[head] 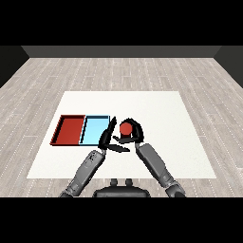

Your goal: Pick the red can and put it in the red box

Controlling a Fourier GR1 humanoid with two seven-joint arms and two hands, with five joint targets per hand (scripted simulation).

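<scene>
The red can (126,128) stands just right of the two trays, and my right hand (134,132) curls round it from the right and behind. My left hand (107,136) is held up edge-on beside the can's left, fingers straight, thumb reaching toward the can's base. The red tray (60,131) lies at the left with nothing in it. Next to it, between the red tray and the can, lies the light blue tray (95,129).
The white table (156,114) stretches wide to the right and behind the trays. Its front edge runs just under my forearms. Grey wooden floor surrounds it.
</scene>
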